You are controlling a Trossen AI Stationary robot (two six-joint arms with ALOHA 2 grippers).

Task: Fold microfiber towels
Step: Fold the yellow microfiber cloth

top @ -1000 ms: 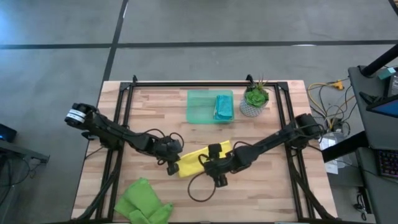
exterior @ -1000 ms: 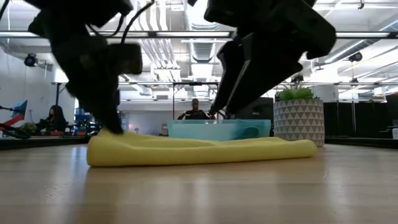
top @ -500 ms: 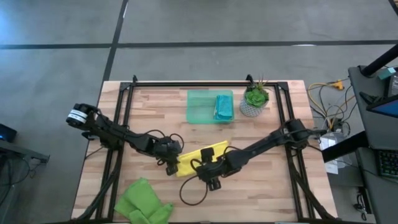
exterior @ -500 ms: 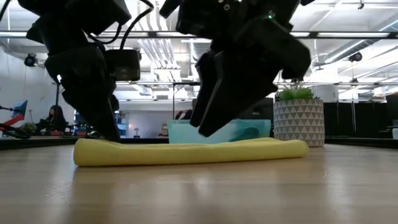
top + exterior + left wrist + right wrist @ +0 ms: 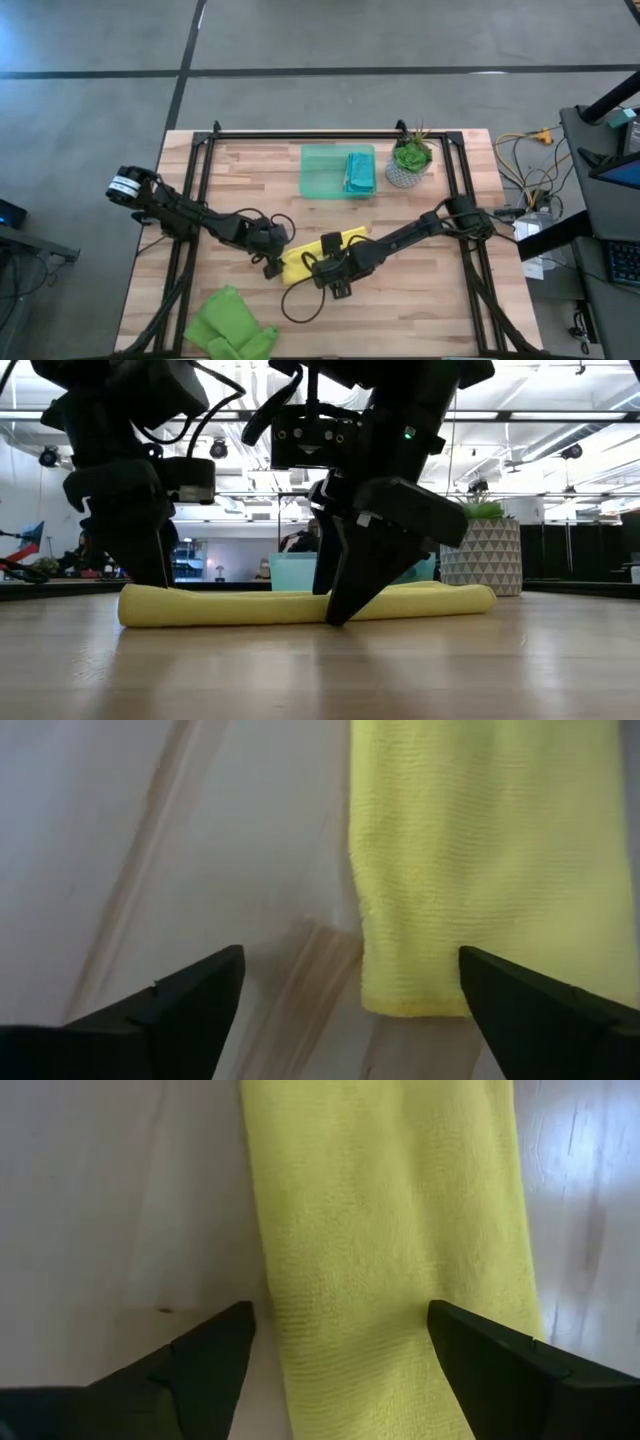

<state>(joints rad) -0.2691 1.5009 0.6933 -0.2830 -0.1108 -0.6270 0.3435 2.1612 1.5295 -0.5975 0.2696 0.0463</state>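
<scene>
The yellow towel [image 5: 318, 254] lies mid-bench, folded into a strip, long axis running near-left to far-right. Left hand [image 5: 272, 266] and right hand [image 5: 322, 272] hang over it, spread wide, empty. The bench [image 5: 430, 290] is pale wood planks; a workshop room lies beyond.

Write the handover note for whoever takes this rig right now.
Left gripper: open, over the end of the yellow towel, holding nothing.
Right gripper: open, straddling the towel's middle, holding nothing.
Yellow towel: a long folded strip at table centre.
Teal towel: folded, in the green tray.
Green towels: loose at the front left corner.
Left: finish the yellow, fold both greens.
</scene>
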